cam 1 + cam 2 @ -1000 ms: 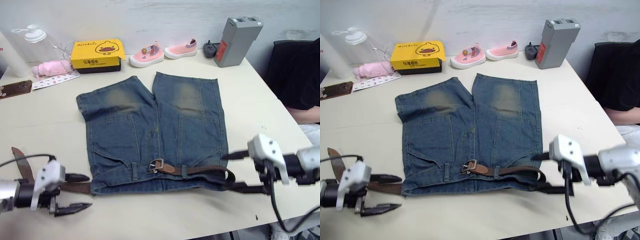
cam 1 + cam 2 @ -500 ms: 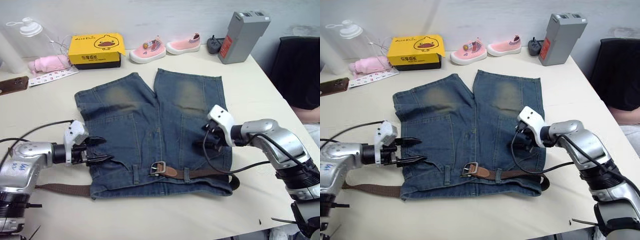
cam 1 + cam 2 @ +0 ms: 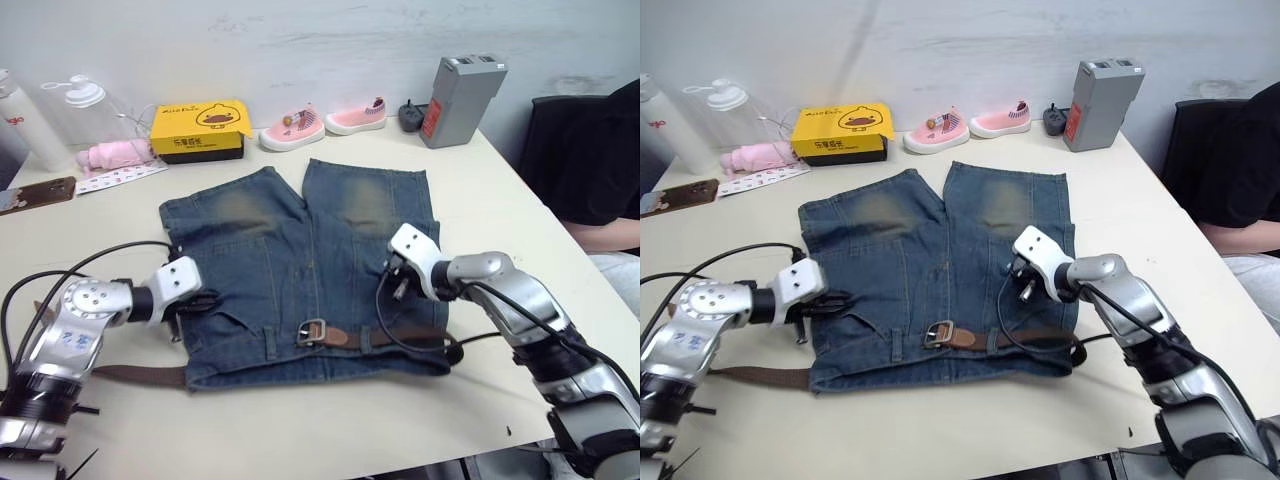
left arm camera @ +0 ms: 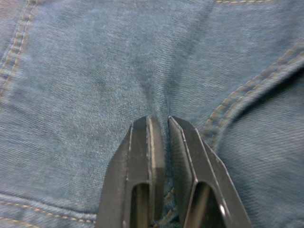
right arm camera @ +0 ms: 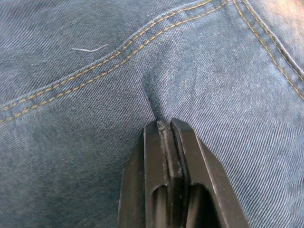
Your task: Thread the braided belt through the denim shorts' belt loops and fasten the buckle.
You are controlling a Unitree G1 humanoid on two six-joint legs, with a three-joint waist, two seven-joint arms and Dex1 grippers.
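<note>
**Both grippers pinched denim, far of the belt line**

The denim shorts (image 3: pixel 310 260) lay flat, waistband nearest. One braided belt (image 3: pixel 400 338) ran left–right along it, buckle (image 3: pixel 312 331) near centre, tail (image 3: pixel 140 375) trailing out left. The left gripper (image 4: pixel 161 137) and right gripper (image 5: pixel 164 130) were each closed on a fold of denim, just far of the belt; the left sat nearer the tail.

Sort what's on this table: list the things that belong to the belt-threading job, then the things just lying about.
Belongs to the job:
denim shorts
braided belt
buckle
left tool and right tool, each pinching a fold of denim

Just lying about:
yellow box
pink shoes
grey battery pack
bottles
phone
</note>
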